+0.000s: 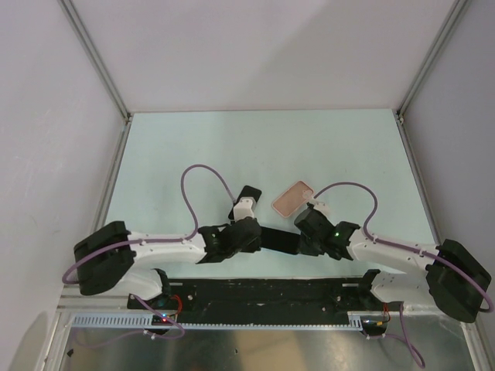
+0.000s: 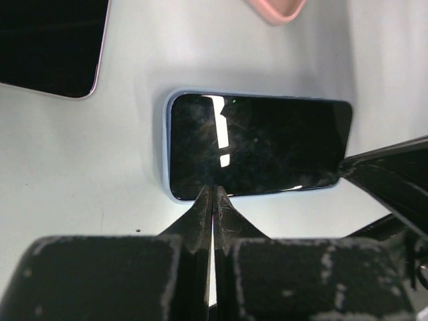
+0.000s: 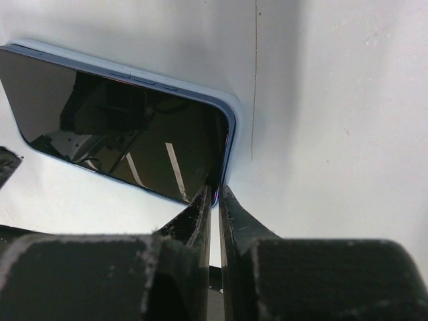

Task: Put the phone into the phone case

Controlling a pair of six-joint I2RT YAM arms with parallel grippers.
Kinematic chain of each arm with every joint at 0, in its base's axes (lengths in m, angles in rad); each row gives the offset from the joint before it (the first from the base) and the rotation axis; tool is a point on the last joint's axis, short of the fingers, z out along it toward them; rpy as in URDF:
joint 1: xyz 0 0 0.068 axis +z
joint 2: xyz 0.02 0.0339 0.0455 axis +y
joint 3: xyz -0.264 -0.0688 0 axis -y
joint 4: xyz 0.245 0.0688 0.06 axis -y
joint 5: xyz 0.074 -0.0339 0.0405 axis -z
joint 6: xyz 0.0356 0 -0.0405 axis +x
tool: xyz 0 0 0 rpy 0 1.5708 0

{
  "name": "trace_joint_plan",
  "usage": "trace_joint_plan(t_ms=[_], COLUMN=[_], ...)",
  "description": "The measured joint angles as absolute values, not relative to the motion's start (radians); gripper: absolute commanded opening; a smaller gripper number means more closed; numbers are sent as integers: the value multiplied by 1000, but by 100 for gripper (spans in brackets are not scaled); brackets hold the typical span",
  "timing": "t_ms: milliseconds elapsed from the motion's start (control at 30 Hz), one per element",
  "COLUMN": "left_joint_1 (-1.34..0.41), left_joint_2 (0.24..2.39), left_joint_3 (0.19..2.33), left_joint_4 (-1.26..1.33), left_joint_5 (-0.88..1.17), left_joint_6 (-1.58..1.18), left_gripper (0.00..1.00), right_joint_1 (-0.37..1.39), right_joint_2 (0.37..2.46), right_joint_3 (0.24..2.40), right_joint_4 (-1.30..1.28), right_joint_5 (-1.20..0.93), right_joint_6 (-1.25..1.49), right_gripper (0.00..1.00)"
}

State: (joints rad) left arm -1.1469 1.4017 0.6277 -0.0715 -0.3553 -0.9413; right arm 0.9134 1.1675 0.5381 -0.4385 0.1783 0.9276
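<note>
Pressed tight together with nothing between them, the fingers of the left tool [image 2: 212, 192] butt their tips against one long edge of the phone [image 2: 261, 144]. It lies flat and screen-up on the pale worktop [image 1: 193, 147] between the two arms. That closed wedge looks meant as a stop or a pusher rather than a grasp.

At the phone's short end the right tool [image 3: 215, 194] is almost fully closed, with only a thin slit between its fingers and its tips at a rounded corner. Whether they nip the blue-grey rim or merely bear on it cannot be told from here. Braced from two sides like this, the phone can be steadied and pressed into its case.

The phone case [image 1: 292, 198] is the pale blue shell under and around the phone; another shell, salmon-pink, lies just beyond the right tool, near the phone but apart from it, with no phone in it. An all-black slab [image 2: 47, 47] rests off to one side. The insertion is under way.
</note>
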Motion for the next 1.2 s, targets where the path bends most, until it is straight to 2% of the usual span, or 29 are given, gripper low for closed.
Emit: trace_joint_plan(t_ms=[100, 333, 500, 700, 1200], left_joint_1=[-1147, -1147, -1175, -1256, -1292], left_joint_2=[1354, 1269, 1258, 1292, 1456], left_joint_3=[628, 627, 599, 579, 541], left_joint_4=[-76, -98, -104, -92, 67], left_joint_5=[-364, -390, -391, -389, -353], left_joint_6=[-941, -945, -973, -1028, -1137], left_gripper=[0, 0, 0, 0, 0], right_joint_1=[918, 939, 941, 865, 736], right_joint_2=[1171, 1140, 1047, 1026, 1286], right_joint_3=[538, 539, 595, 665, 665], right_joint_4=[-438, -443, -504, -485, -346], right_joint_5=[184, 203, 235, 269, 210], right_joint_6=[931, 934, 908, 838, 712], right_gripper=[12, 32, 37, 38, 30])
